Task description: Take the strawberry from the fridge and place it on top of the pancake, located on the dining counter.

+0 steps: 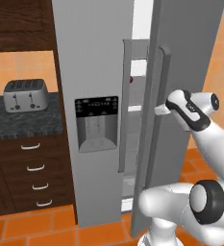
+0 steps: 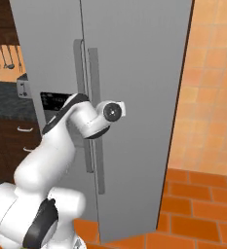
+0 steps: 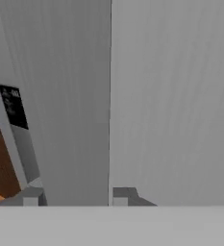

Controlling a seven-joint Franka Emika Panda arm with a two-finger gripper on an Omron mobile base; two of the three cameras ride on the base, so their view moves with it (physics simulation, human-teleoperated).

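Grey steel fridge (image 1: 94, 72) door is stiff and heavy; the pincer (image 1: 162, 111) is closed on its right handle (image 1: 162, 81).

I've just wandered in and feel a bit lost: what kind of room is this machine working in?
A kitchen, by the look of it, though a computer-drawn one. A tall grey steel fridge stands with one door ajar, a toaster sits on a dark speckled counter over wooden drawers, and cooking utensils hang on the wall.
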